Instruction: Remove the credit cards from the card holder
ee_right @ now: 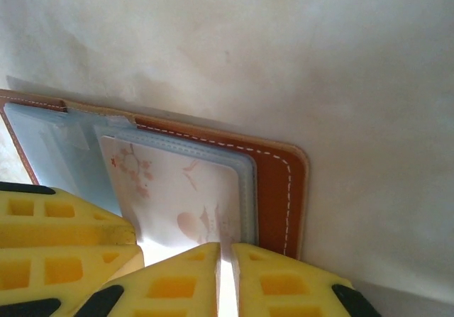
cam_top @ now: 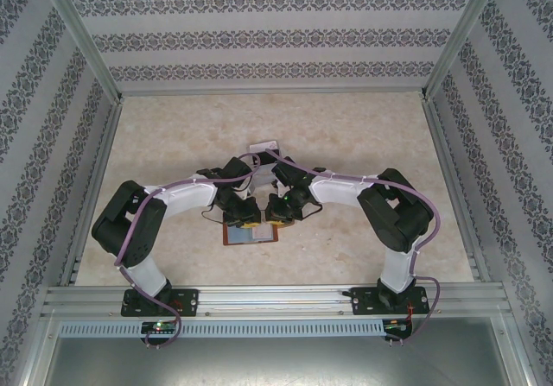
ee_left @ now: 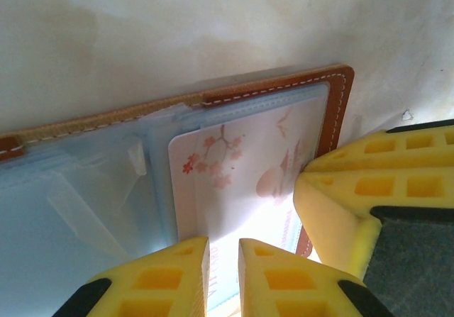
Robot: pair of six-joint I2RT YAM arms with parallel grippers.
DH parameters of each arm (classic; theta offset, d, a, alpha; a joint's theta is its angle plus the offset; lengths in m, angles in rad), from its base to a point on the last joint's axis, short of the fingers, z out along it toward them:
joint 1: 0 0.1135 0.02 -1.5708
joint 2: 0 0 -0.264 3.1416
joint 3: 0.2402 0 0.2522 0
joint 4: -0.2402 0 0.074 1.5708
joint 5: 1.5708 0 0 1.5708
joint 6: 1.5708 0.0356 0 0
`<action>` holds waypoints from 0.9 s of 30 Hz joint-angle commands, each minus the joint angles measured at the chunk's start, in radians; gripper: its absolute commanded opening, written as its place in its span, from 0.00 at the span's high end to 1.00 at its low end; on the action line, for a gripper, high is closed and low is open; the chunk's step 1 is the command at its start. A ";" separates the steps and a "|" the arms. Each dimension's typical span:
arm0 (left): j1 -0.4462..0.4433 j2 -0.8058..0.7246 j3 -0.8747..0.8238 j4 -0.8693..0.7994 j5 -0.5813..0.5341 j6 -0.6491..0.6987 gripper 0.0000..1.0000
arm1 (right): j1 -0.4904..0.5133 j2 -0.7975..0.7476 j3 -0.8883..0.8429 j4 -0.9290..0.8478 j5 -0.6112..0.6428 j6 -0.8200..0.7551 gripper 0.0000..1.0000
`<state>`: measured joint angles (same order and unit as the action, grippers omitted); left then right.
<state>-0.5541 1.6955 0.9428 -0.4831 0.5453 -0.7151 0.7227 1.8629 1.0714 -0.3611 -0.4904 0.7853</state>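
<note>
The card holder (cam_top: 251, 233) lies open on the table, brown leather (ee_left: 284, 84) round grey-blue pockets (ee_left: 92, 189). One of the credit cards (ee_left: 234, 168), pale with pink blossoms, sits in its right-hand pocket. My left gripper (ee_left: 223, 253) stands over the card's near end with a narrow gap between its fingers and the card's face showing through. My right gripper (ee_right: 227, 254) is at the card's (ee_right: 177, 189) right edge beside the leather border (ee_right: 273, 182). A thin pale strip shows in its slit, and I cannot tell whether the card is pinched. Both grippers (cam_top: 244, 215) (cam_top: 277, 213) crowd the holder.
A small white flat thing (cam_top: 263, 151) lies on the table just behind the wrists. Aluminium rails and patterned walls (cam_top: 52, 144) fence the beige tabletop (cam_top: 363, 136) on three sides. The right gripper's fingers (ee_left: 362, 196) nearly touch the left one's.
</note>
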 commanded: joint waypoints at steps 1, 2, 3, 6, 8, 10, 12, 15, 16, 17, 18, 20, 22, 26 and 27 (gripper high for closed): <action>0.016 -0.006 -0.009 -0.053 -0.025 0.018 0.82 | 0.006 0.025 -0.015 -0.068 0.058 -0.012 0.79; 0.015 -0.008 -0.008 -0.058 -0.031 0.022 0.82 | 0.006 0.024 -0.015 -0.070 0.061 -0.014 0.77; 0.016 -0.010 -0.008 -0.064 -0.038 0.025 0.82 | 0.006 0.022 -0.016 -0.071 0.061 -0.014 0.76; 0.017 -0.015 -0.005 -0.079 -0.044 0.030 0.82 | 0.006 0.025 -0.013 -0.073 0.061 -0.016 0.76; 0.018 -0.022 -0.006 -0.079 -0.047 0.031 0.82 | 0.006 0.027 -0.014 -0.074 0.061 -0.017 0.76; 0.020 -0.026 -0.008 -0.084 -0.052 0.034 0.82 | 0.005 0.025 -0.014 -0.074 0.062 -0.018 0.76; 0.022 -0.025 -0.008 -0.085 -0.053 0.033 0.82 | 0.004 0.023 -0.014 -0.077 0.062 -0.020 0.76; 0.021 -0.034 -0.015 -0.047 -0.022 0.017 0.82 | 0.006 0.022 -0.014 -0.076 0.059 -0.020 0.76; 0.022 -0.040 -0.018 -0.029 -0.014 0.008 0.82 | 0.006 0.021 -0.015 -0.077 0.060 -0.020 0.76; 0.021 -0.049 -0.022 -0.010 -0.004 -0.004 0.82 | 0.005 0.021 -0.016 -0.075 0.061 -0.020 0.76; 0.020 -0.051 -0.024 0.009 0.008 -0.011 0.82 | 0.006 0.020 -0.017 -0.075 0.061 -0.020 0.76; 0.021 -0.043 -0.024 0.026 0.029 -0.017 0.82 | 0.006 0.021 -0.016 -0.075 0.061 -0.020 0.76; 0.021 -0.029 -0.024 0.033 0.047 -0.019 0.82 | 0.005 0.021 -0.016 -0.072 0.060 -0.019 0.77; 0.022 -0.010 -0.039 0.047 0.055 -0.022 0.82 | 0.004 0.018 -0.017 -0.074 0.059 -0.021 0.76; 0.021 -0.007 -0.040 0.048 0.056 -0.021 0.82 | 0.006 0.017 -0.017 -0.076 0.060 -0.022 0.76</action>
<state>-0.5411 1.6749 0.9188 -0.4614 0.5774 -0.7204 0.7227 1.8618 1.0725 -0.3580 -0.4915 0.7788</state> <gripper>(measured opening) 0.184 0.235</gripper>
